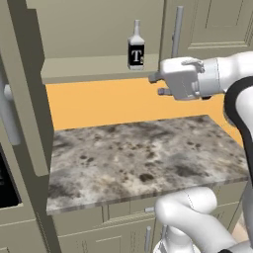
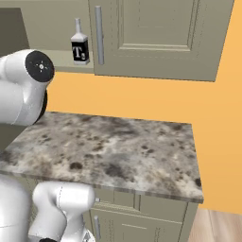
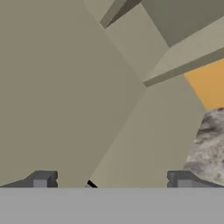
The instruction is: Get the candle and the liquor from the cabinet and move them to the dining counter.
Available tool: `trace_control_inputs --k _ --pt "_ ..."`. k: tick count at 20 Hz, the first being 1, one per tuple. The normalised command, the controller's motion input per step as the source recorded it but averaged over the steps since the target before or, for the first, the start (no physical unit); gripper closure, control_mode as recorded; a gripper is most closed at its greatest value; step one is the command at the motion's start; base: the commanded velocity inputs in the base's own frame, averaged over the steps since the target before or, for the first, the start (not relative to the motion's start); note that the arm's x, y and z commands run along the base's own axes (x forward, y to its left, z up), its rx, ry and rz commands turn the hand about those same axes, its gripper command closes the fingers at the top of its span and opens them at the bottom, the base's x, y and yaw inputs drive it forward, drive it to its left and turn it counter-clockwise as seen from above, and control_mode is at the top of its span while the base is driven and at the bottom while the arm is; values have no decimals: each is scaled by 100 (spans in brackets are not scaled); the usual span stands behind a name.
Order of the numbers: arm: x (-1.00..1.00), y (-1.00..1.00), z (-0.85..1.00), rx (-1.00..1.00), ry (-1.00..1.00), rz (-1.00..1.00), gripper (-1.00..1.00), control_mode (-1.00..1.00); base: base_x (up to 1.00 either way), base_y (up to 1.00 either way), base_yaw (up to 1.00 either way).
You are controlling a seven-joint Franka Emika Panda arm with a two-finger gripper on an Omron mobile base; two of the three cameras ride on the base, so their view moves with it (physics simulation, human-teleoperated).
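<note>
The white arm's tool (image 1: 157, 84), its 2 dark fingers spread wide and holding nothing, hangs level with the open grey-beige wall cabinet (image 1: 94, 66), out in front of the white liquor bottle (image 1: 136, 48) with its black label, apparently heading for the cabinet's open door above the mottled marble surface (image 1: 143, 153).

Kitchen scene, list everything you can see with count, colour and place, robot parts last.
liquor: one, white with black label, standing on the open cabinet shelf.
cabinet: one, grey-beige, on the wall above the worktop; left door swung open.
bar handle: one, grey, vertical on the closed door beside the bottle.
worktop: one, mottled grey-brown marble, below the cabinet.
wall: orange, behind the worktop.
arm: one, white.
tool: one, dark tips, open, empty.
</note>
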Motion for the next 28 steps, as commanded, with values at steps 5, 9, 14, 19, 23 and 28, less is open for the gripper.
trace_control_inputs --k 5,9,14,19,23,28 --pt "0 -43 0 -18 1 -18 -100 -100 0 0 0" --pt "0 -40 -1 -16 4 -21 -100 -100 0 0 0" --pt "6 -33 -5 -13 1 -14 -100 -100 0 0 0" --pt "15 -28 -6 -16 2 -12 -100 -100 0 0 0" --pt "29 -22 -1 -23 -4 -6 -100 -100 0 0 0" --pt "34 -30 0 -17 -5 -4 -100 -100 0 0 0"
